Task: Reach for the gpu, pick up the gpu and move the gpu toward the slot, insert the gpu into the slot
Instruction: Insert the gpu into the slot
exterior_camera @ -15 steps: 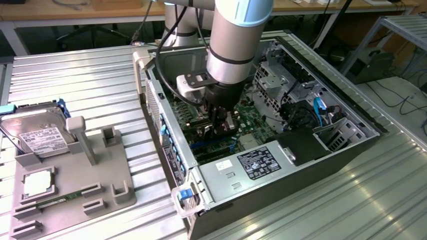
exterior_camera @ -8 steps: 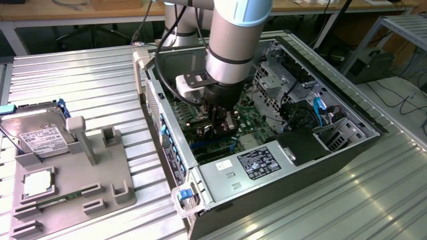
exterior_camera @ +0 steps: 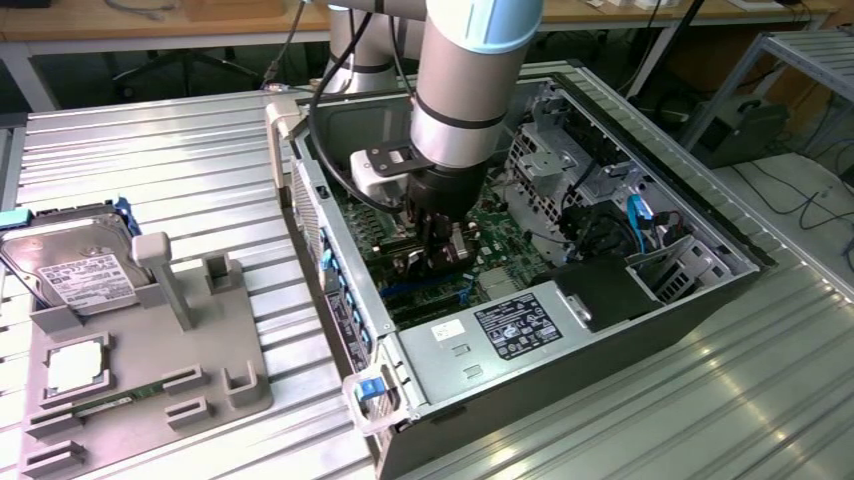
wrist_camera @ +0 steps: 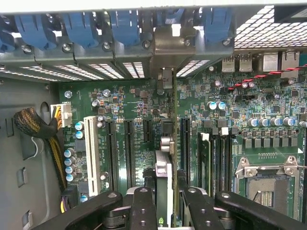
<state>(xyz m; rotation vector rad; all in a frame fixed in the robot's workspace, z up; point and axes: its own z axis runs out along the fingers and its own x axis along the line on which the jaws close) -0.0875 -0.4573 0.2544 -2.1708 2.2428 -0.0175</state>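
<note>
Black metal gripper (wrist_camera: 165,201) fingers pinch the thin, flat gpu (wrist_camera: 169,143) edge-on, upright over the green motherboard (wrist_camera: 268,115) inside the steel case (exterior_camera: 694,300).

The motherboard (wrist_camera: 139,103) was green, with black slots and one white slot (wrist_camera: 91,148). The retention clips (wrist_camera: 79,26) along the case edge were blue. The gripper (wrist_camera: 165,201) was black; the gpu (wrist_camera: 163,179) it held appeared silver at its bracket (card body dark). The arm (exterior_camera: 461,80) was grey with a light-blue band. The hard drive (exterior_camera: 74,265) was silver with a white label.
</note>
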